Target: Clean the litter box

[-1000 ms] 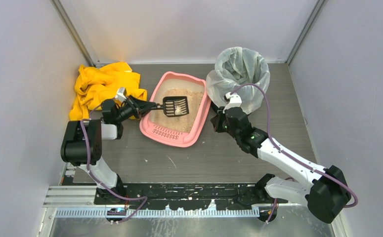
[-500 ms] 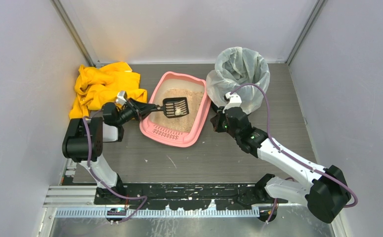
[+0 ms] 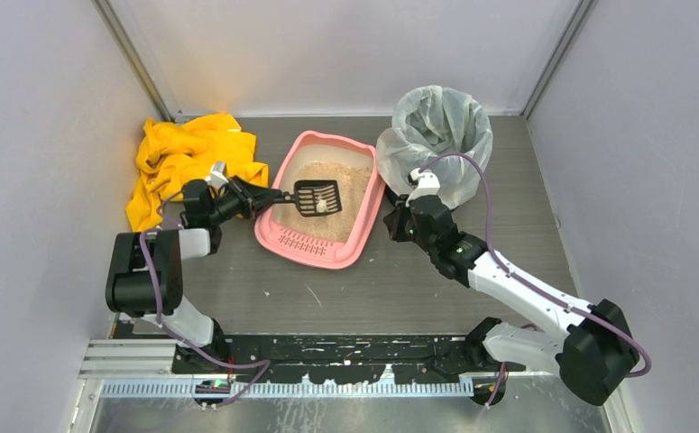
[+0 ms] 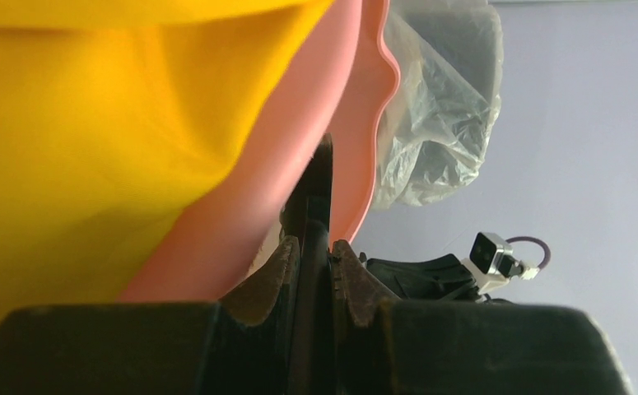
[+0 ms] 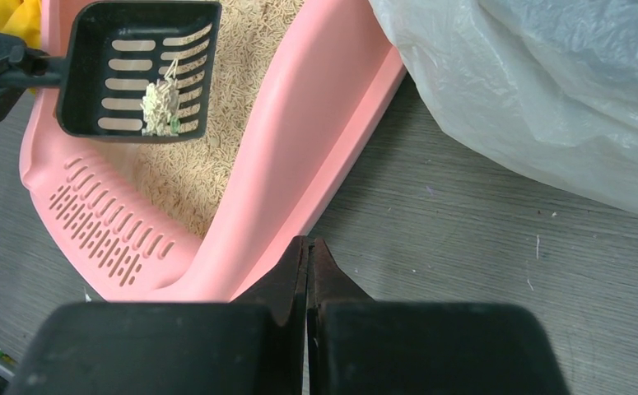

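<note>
Over the last second our left arm has drawn its elbow toward the near edge, the scoop barely shifting. On the worktop (image 3: 400,289) the pink litter box (image 3: 302,244) lies between the lined bin (image 3: 436,126) and the yellow cloth (image 3: 183,153), the bin near for a short carry. Our left claw (image 3: 253,197) clamps the slotted scoop (image 3: 317,197) level over the litter, so grains sift and the clump (image 5: 160,107) stays. Our right claw (image 5: 307,247), pinched shut and empty, waits beside the box's wall

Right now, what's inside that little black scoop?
The black scoop holds one pale clump with a greenish speck, resting on its slotted floor. The slots under the clump are covered, and its inside cannot be seen.
</note>
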Available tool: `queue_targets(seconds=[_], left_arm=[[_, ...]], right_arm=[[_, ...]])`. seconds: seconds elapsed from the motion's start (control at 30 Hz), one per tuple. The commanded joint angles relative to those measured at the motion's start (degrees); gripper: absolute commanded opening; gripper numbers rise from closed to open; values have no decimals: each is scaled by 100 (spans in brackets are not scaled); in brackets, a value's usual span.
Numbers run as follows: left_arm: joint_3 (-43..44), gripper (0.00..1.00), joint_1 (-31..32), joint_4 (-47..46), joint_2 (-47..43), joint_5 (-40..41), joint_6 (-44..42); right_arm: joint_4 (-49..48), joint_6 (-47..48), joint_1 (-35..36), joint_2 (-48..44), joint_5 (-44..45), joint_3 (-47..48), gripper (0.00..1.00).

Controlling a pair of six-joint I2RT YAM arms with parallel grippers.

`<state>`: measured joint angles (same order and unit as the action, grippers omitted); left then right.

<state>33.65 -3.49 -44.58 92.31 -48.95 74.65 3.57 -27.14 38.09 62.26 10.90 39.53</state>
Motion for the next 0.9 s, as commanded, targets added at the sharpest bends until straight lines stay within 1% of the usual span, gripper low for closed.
queue_targets(seconds=[0.0, 0.07, 0.13, 0.17, 0.27, 0.3, 0.33, 0.4, 0.43, 0.5, 0.67, 0.77, 0.87], left_arm=[[259, 0, 150, 485, -574, 33, -410], [390, 0, 141, 902, -721, -19, -621], [416, 0, 144, 859, -918, -77, -538], [464, 0, 146, 990, -1040, -76, -595], [783, 0, 98, 2387, -1397, 222, -1457], [850, 0, 102, 2630, -1457, 308, -1600], [837, 0, 121, 2552, -1466, 290, -1539], [741, 0, 154, 2006, -1395, 61, -1174], [706, 0, 114, 1877, -1369, 24, -1097], [676, 0, 15, 1984, -1399, 71, -1154], [731, 0, 108, 2129, -1632, 108, -1198], [974, 0, 94, 2803, -1802, 280, -1662], [1211, 0, 92, 2892, -1821, 262, -1668]], right_arm=[[-322, 13, -38, 48, -43, 66, 1], [-484, -25, -38, 35, -107, 47, 1], [-501, -29, -44, 38, -127, 43, 1], [-484, -18, -42, 38, -98, 37, 1], [-472, -7, -57, -21, -61, -4, 1], [-472, -11, -58, -49, -74, -25, 1], [-472, -11, -60, -75, -83, -33, 1], [-472, -11, -69, -99, -63, -52, 1], [-465, -11, -75, -104, -65, -44, 1], [-454, -18, -73, -130, -84, -59, 1], [-414, -15, -86, -201, -49, -112, 1], [-410, -32, -98, -258, -76, -131, 1], [-406, -34, -95, -314, -95, -152, 1]])
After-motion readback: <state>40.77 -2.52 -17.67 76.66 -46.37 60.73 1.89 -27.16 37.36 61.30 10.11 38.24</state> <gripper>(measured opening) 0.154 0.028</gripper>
